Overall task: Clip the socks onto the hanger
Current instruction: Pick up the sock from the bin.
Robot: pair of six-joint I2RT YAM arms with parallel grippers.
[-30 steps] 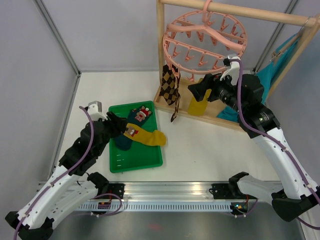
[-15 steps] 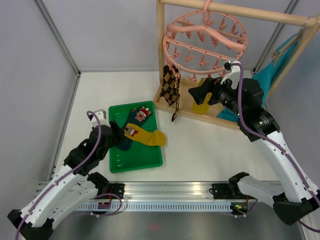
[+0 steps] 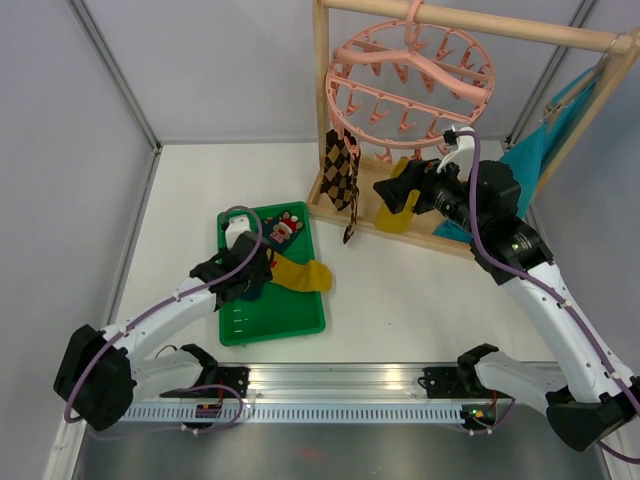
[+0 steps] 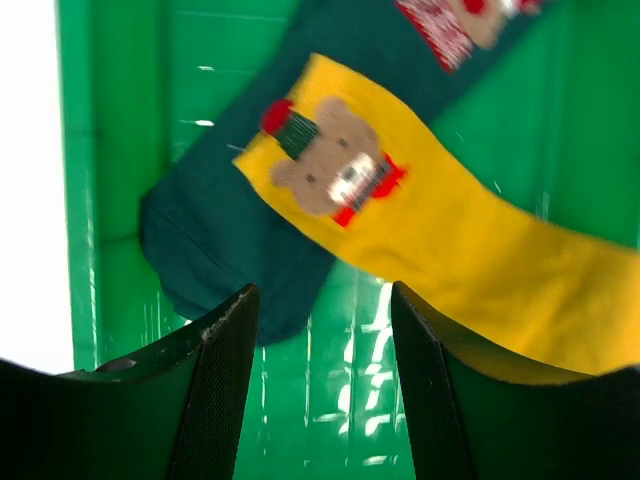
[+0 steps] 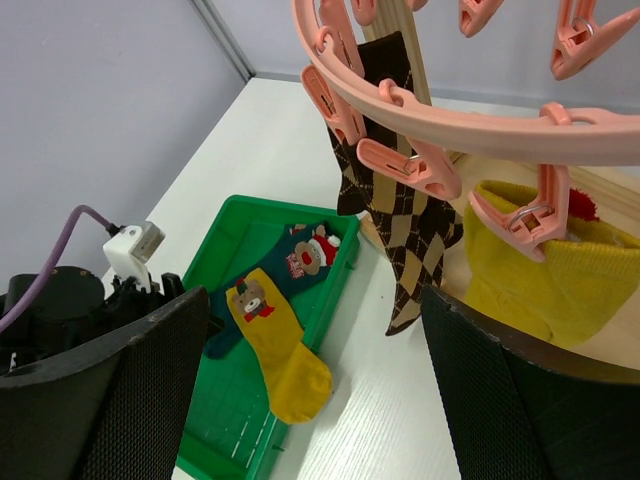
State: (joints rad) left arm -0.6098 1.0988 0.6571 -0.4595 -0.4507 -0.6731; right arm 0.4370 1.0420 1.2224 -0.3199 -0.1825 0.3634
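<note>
White tabletop (image 3: 420, 290), closed in by pale grey partition walls (image 3: 200, 70) at the back and both sides; aluminium rail (image 3: 340, 385) along the bottom edge.

Left of centre on that surface, a green tray (image 3: 285, 318). Lying in it: a mustard sock (image 4: 470, 250) with a bear figure, laid across a dark teal sock (image 4: 220, 260).

Low over the tray, left gripper (image 4: 322, 330), jaws spread, nothing between them, straddling the spot where the two socks cross.

At upper centre, a wooden rack (image 3: 322, 100) carrying the pink hanger (image 3: 332, 90). Clipped to its ring: an argyle sock (image 3: 342, 175) and, just to the right, a yellow sock (image 5: 540, 260).

In front of that yellow sock, right gripper (image 3: 393, 192), released and empty.

At far right, a teal cloth (image 3: 530, 155) draped on the rack.
</note>
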